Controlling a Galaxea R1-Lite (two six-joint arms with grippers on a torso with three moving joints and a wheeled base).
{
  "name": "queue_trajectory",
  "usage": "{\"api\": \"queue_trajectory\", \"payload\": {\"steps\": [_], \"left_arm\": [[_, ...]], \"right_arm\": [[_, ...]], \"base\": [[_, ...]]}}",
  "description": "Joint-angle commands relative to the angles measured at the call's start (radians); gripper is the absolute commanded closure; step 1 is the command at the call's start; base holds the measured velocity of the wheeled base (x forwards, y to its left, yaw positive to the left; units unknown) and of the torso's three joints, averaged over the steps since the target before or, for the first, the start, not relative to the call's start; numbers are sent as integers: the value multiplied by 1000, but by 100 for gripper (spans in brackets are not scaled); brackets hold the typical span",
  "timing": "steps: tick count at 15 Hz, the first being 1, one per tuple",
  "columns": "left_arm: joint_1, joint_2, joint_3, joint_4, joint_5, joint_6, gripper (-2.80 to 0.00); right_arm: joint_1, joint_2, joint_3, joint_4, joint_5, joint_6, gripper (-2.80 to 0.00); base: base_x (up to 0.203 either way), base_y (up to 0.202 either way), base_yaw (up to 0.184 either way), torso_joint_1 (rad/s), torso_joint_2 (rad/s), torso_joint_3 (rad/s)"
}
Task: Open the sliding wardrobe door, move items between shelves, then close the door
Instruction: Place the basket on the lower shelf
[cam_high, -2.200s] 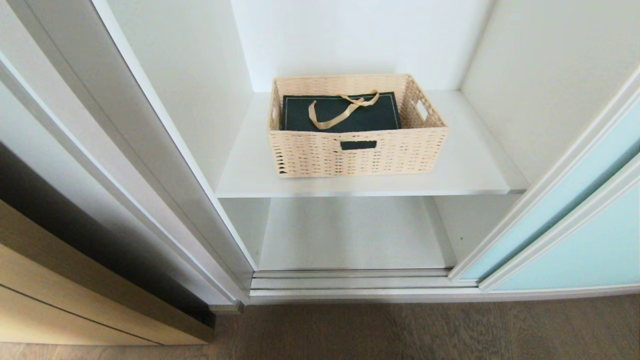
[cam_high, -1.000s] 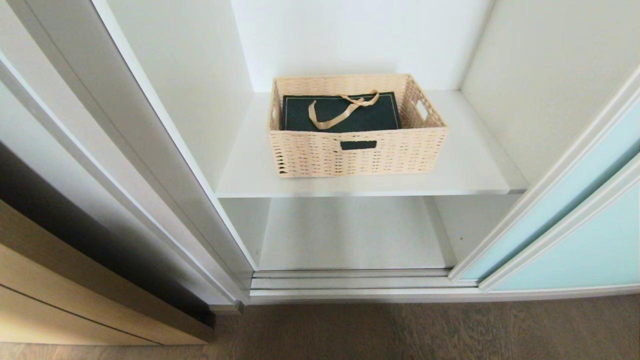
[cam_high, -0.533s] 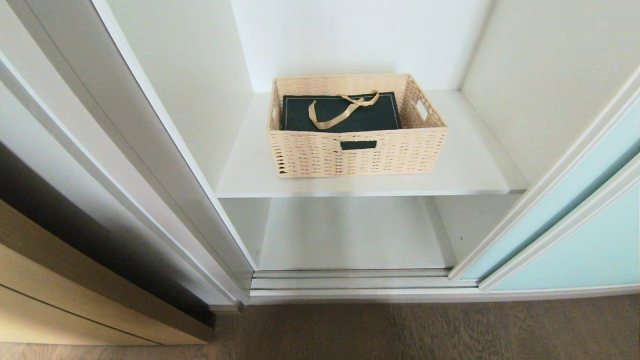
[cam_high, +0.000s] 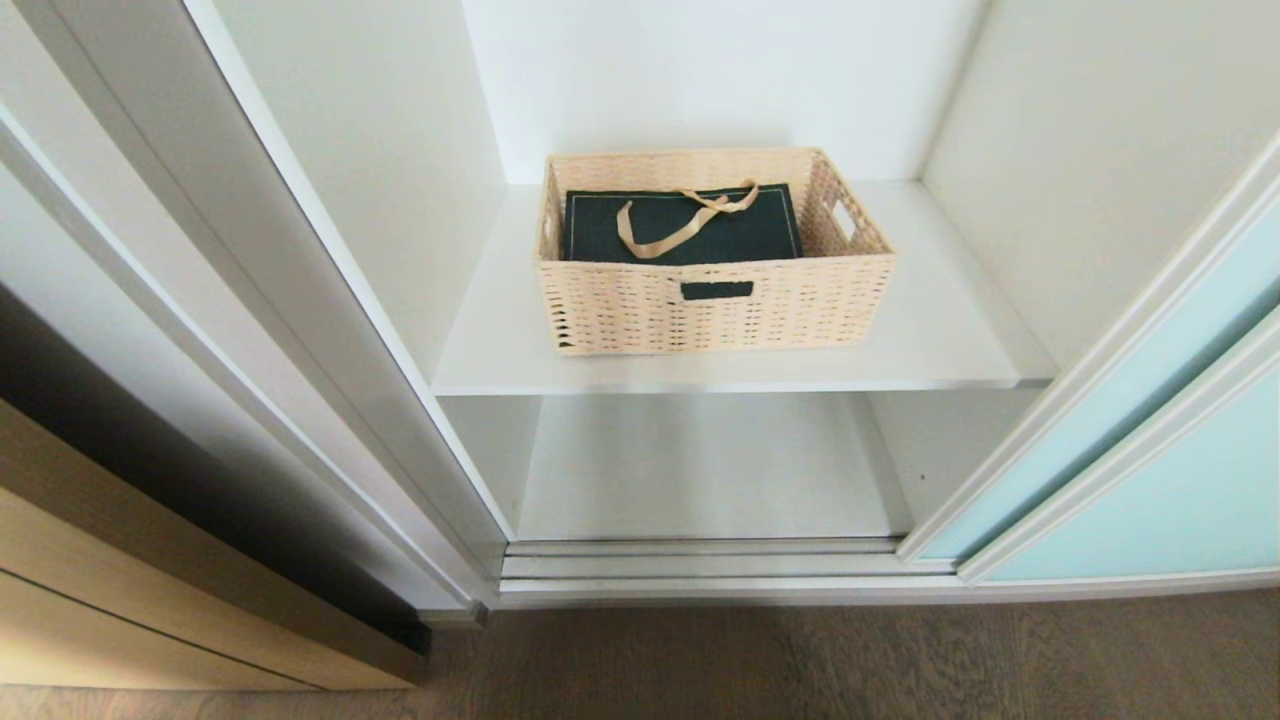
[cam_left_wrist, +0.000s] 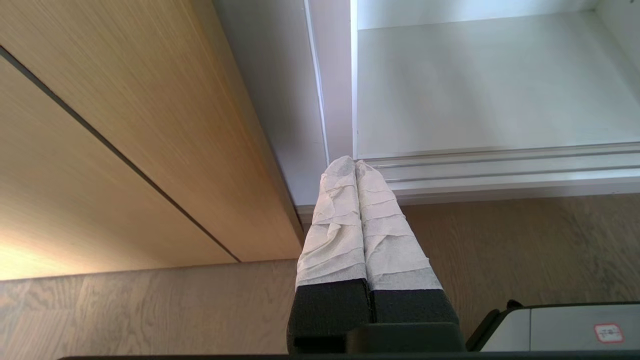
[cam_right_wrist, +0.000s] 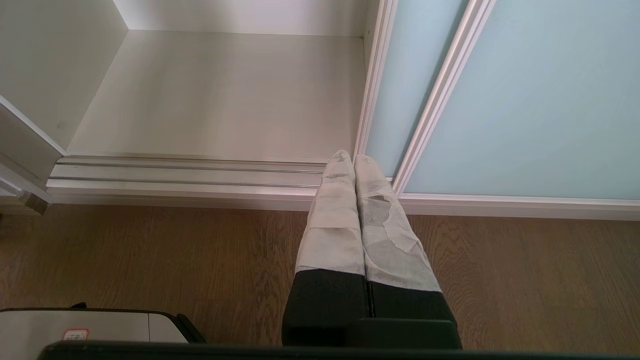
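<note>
Sliding wardrobe door (cam_high: 1150, 460) of frosted blue-green glass pushed over to the right, leaving the wardrobe's inside open. Wicker basket (cam_high: 715, 300) resting on the upper shelf (cam_high: 940, 330), dark green gift bag (cam_high: 683, 228) lying flat inside it, gold ribbon handle on top. Lower shelf (cam_high: 700, 470) bare. Left gripper (cam_left_wrist: 355, 165) closed, fingers pressed together, holding nothing, low over the wood-grain floor (cam_right_wrist: 150, 250) beside the light wood cabinet front (cam_left_wrist: 125, 125). Right gripper (cam_right_wrist: 352, 157) likewise closed and empty, near the door's bottom frame.

Left gripper (cam_left_wrist: 355, 167): your fingers are pressed together, holding nothing.
Right gripper (cam_right_wrist: 352, 159): your fingers are pressed together too, empty.
</note>
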Motion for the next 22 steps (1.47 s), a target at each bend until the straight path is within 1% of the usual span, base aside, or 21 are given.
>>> {"api": "queue_trajectory", "payload": {"steps": [1, 3, 11, 13, 14, 15, 16, 18, 20, 22], "left_arm": [[1, 3, 0, 2, -2, 17, 0], [0, 1, -1, 2, -3, 28, 0], [1, 1, -3, 7, 0, 27, 0], [1, 4, -30, 34, -3, 38, 0], [1, 13, -68, 52, -4, 40, 0], [1, 44, -110, 66, -4, 41, 0], [1, 92, -155, 72, -4, 41, 0], [1, 202, -263, 75, -15, 42, 0], [2, 339, -423, 81, -36, 41, 0], [2, 497, -582, 78, -41, 40, 0]], "right_arm": [[1, 0, 2, 0, 1, 4, 0], [0, 0, 2, 0, 1, 4, 0], [0, 0, 2, 0, -5, 8, 0], [0, -2, 2, -4, -6, 6, 0], [0, -2, -5, -1, -9, 3, 0], [0, 3, -40, 7, -21, -4, 0], [0, 33, -120, 28, -43, -7, 0], [1, 110, -334, 109, -53, -9, 0], [-3, 188, -538, 182, -14, -31, 0], [-7, 345, -718, 219, 39, -55, 0]], "base": [[0, 0, 0, 0, 0, 0], [0, 0, 0, 0, 0, 0], [0, 0, 0, 0, 0, 0], [0, 0, 0, 0, 0, 0], [0, 0, 0, 0, 0, 0], [0, 0, 0, 0, 0, 0], [0, 0, 0, 0, 0, 0], [0, 0, 0, 0, 0, 0], [0, 0, 0, 0, 0, 0], [0, 0, 0, 0, 0, 0]]}}
